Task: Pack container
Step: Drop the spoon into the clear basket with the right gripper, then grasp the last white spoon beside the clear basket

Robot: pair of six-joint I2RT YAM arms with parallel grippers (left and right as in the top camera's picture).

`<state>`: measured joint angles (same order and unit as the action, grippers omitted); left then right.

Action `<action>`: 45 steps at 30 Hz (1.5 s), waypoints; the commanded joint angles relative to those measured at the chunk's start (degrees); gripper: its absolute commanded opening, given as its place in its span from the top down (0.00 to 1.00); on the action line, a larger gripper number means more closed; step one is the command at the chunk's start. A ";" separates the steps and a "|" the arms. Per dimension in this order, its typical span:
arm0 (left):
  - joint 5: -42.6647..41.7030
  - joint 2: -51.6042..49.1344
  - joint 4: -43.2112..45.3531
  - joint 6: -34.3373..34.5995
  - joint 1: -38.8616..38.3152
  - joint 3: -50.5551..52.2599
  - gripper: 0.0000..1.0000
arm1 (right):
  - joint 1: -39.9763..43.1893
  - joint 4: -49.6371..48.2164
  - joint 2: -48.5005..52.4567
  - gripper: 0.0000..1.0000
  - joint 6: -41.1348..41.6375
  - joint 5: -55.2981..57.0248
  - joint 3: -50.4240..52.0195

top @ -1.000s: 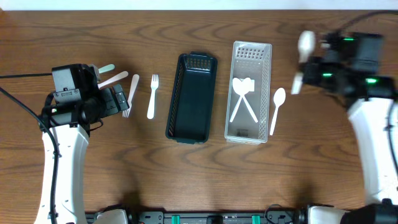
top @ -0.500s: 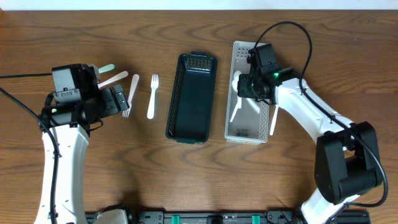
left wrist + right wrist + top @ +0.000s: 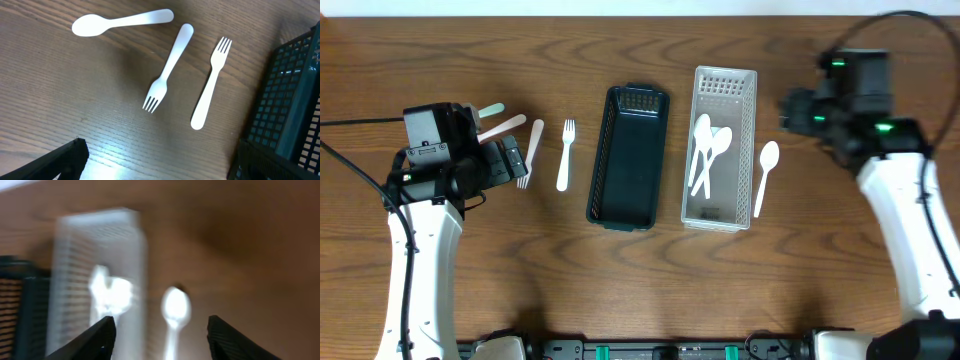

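Note:
A black mesh container (image 3: 628, 157) and a clear container (image 3: 725, 85) stand side by side mid-table. Three white spoons (image 3: 705, 150) lie in the clear one. One more white spoon (image 3: 765, 176) lies on the wood just right of it. My right gripper (image 3: 792, 108) hovers open and empty up and to the right of that container; its blurred wrist view shows the loose spoon (image 3: 175, 311) ahead between its fingertips (image 3: 95, 339). My left gripper (image 3: 510, 160) is open and empty beside two white forks (image 3: 167, 67) (image 3: 211, 82) and a white spoon (image 3: 122, 21).
A pale spoon handle (image 3: 502, 127) and a green-tipped one (image 3: 492, 110) poke out beside the left arm. The black container's corner (image 3: 290, 110) sits well to the right of the left gripper. Cables run along both arms.
The right gripper carried a spoon over the clear container, opened and left it there, then drew back up and to the right. The left arm has not moved.

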<state>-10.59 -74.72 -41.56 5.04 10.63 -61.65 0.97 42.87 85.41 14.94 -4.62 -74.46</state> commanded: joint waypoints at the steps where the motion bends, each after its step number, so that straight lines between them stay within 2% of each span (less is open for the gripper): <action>1: -0.33 -0.15 0.02 -0.74 0.24 -1.05 0.02 | 4.09 3.87 3.93 0.42 0.92 -0.70 1.79; 4: -0.35 -0.15 0.02 -0.74 0.24 -1.05 0.02 | 4.44 5.64 7.26 0.47 1.01 -3.80 3.06; 9: -0.33 -0.15 0.00 -0.74 0.24 -1.05 0.02 | 1.92 5.64 13.38 0.48 6.45 -4.00 3.80; 16: -0.33 -0.15 0.02 -0.74 0.24 -1.05 0.02 | -2.43 1.88 21.66 0.50 9.29 -3.74 3.80; 24: -0.35 -0.15 0.02 -0.74 0.24 -1.05 0.02 | -2.86 -0.26 27.89 0.57 11.41 -1.77 3.80; 28: -0.35 -0.15 0.02 -0.74 0.24 -1.05 0.02 | -2.93 -0.26 29.11 0.59 11.37 -1.53 3.82; 35: -0.35 -0.15 0.02 -0.74 0.24 -1.05 0.02 | -2.93 -0.24 29.31 0.72 11.34 -1.18 3.82; 40: -0.35 -0.15 0.00 -0.74 0.24 -1.05 0.02 | -2.86 -0.24 29.29 0.74 11.13 -1.18 3.80; 45: -0.35 -0.15 0.02 -0.74 0.24 -1.05 0.02 | -2.25 0.24 29.00 0.82 9.99 -0.70 3.48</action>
<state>-10.59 -74.74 -41.56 5.04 10.63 -61.65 -1.61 42.70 112.51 25.45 -5.89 -71.07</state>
